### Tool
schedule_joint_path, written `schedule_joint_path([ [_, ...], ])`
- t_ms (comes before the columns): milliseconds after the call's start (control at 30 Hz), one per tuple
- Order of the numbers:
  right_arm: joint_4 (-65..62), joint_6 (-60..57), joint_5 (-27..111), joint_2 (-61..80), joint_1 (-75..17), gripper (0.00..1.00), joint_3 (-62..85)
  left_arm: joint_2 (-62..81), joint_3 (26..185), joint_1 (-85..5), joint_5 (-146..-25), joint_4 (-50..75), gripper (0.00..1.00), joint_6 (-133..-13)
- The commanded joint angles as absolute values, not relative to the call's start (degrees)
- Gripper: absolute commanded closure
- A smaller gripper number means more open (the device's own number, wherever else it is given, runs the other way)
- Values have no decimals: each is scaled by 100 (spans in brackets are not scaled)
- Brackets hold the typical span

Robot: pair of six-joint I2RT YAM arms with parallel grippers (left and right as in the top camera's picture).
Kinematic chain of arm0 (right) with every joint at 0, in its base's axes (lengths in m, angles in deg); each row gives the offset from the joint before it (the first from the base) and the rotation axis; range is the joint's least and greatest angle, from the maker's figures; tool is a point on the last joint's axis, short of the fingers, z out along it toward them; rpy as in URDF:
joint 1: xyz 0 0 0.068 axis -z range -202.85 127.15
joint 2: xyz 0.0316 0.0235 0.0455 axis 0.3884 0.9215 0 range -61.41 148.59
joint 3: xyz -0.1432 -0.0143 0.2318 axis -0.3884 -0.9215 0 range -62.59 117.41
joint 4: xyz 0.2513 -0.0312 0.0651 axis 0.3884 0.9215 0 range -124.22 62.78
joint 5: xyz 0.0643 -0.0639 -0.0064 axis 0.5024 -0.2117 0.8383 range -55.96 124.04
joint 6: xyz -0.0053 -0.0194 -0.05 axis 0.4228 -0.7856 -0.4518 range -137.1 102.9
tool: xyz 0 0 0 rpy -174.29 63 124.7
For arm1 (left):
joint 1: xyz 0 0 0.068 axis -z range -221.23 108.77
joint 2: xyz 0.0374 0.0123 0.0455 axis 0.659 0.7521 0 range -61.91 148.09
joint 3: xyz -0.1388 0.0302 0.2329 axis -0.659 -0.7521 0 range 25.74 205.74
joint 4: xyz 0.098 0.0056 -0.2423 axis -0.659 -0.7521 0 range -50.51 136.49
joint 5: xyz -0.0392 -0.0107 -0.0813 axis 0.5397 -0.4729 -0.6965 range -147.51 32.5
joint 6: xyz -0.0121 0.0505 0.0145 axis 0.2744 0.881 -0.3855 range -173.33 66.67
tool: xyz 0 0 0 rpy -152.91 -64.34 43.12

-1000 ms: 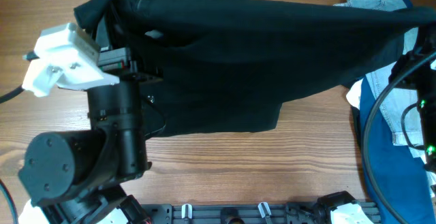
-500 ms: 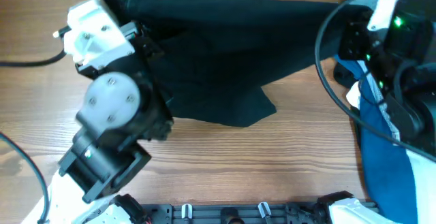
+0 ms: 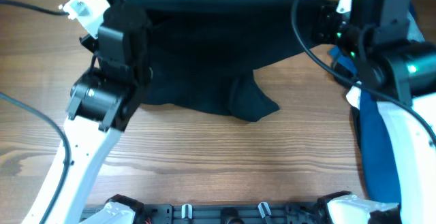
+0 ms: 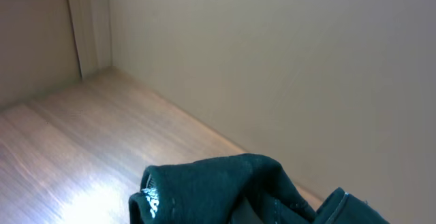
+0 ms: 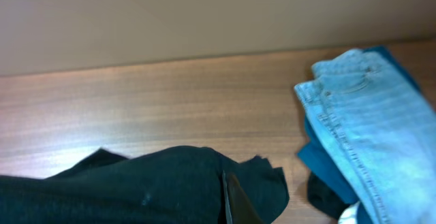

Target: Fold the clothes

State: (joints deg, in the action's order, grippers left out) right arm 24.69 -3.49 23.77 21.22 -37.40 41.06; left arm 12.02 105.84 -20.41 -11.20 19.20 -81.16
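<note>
The large black soft-fabric garment [image 3: 204,47] spans the far edge of the wooden tabletop [image 3: 272,163], long axis left to right. The left gripper [image 3: 131,5] is clamped on its left end. The right gripper [image 3: 325,21] is clamped on its right end.

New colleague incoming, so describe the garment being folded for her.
On the wooden table, look along the far side. The black garment stretches there, plain and matte, unlike the light blue jeans and dark blue fabric on the right.
</note>
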Motion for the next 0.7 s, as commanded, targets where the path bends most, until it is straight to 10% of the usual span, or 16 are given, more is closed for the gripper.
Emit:
schedule_joint_path([
  [0, 2362, -170, 2257, 2540, -3650, 96, 4170, 1593, 10640, -2594, -1481, 1903, 96, -8387],
  [667, 959, -253, 3389, 4282, -3182, 96, 4170, 3473, 10640, -3418, -2536, 2928, 96, -8381],
])
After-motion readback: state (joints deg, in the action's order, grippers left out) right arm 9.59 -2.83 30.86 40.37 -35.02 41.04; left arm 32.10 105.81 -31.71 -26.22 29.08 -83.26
